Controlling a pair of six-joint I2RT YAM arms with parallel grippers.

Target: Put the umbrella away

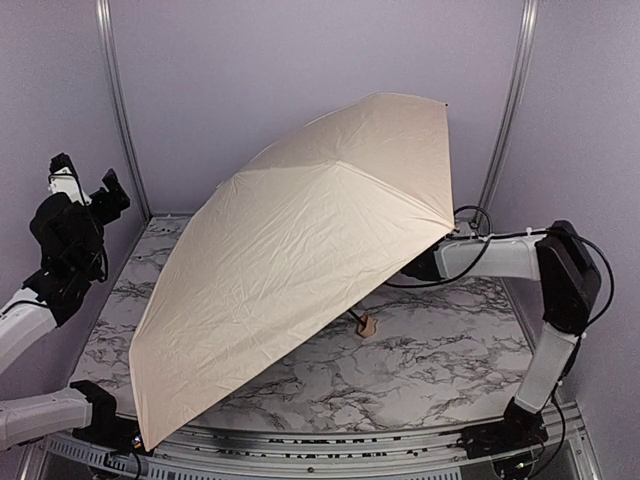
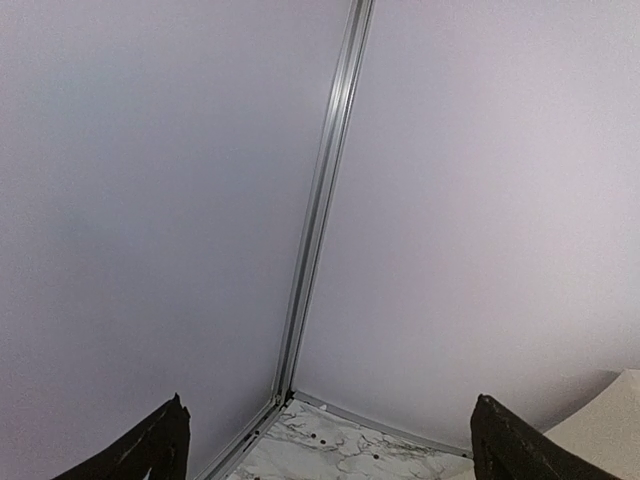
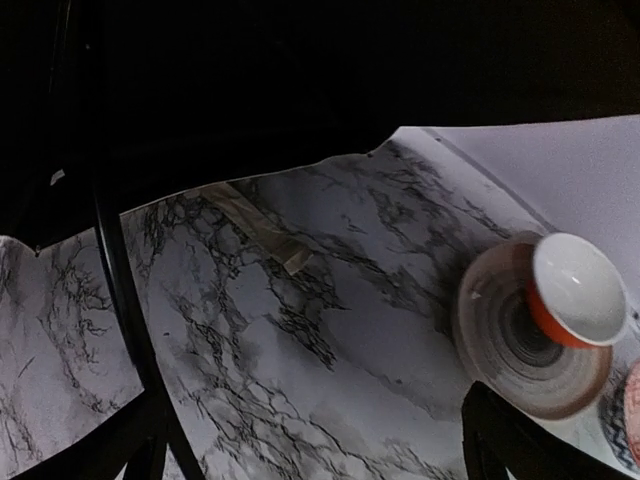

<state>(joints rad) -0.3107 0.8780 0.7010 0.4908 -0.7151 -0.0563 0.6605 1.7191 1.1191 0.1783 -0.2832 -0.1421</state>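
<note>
The umbrella (image 1: pixel 300 260) stands open on the marble table (image 1: pixel 440 350), with its cream-beige canopy tilted toward the front left. Its small tan handle (image 1: pixel 366 325) rests on the table under the canopy's right edge. My left gripper (image 1: pixel 90 178) is raised at the far left near the wall, open and empty; in the left wrist view (image 2: pixel 330 400) a corner of the canopy (image 2: pixel 610 410) shows at lower right. My right gripper (image 3: pixel 315 410) is open and empty, reaching under the canopy's dark underside (image 3: pixel 250 80), beside a thin dark shaft (image 3: pixel 115 260). In the top view the canopy hides it.
A red-and-white bowl (image 3: pixel 575 290) sits on a grey plate (image 3: pixel 495 330) under the canopy at the back of the table. A strip of tape (image 3: pixel 270 235) lies on the marble. Lilac walls with metal posts (image 1: pixel 118 110) close in the back and sides.
</note>
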